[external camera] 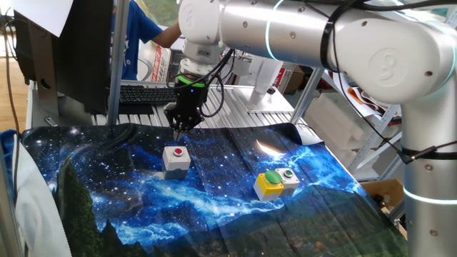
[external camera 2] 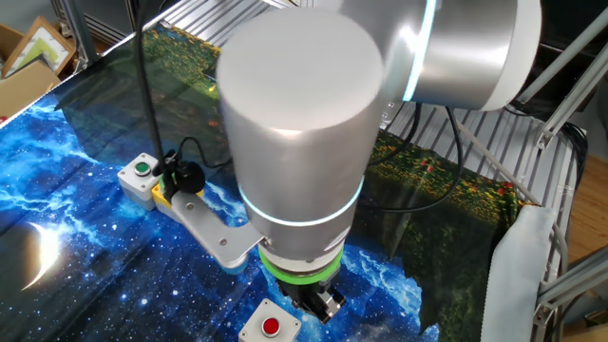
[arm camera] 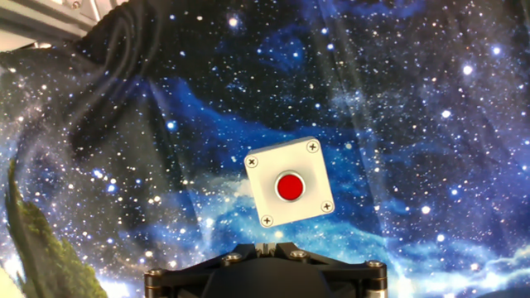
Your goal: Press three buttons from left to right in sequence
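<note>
Buttons lie in a row on the star-print cloth (external camera: 214, 207) covering the bench: grey box (external camera: 176, 160) with red button (external camera: 178, 151) just below the clenched, empty tool (external camera: 180, 126), likely first; yellow box (external camera: 269, 183) and small grey box (external camera: 289, 178) sit farther right.
</note>
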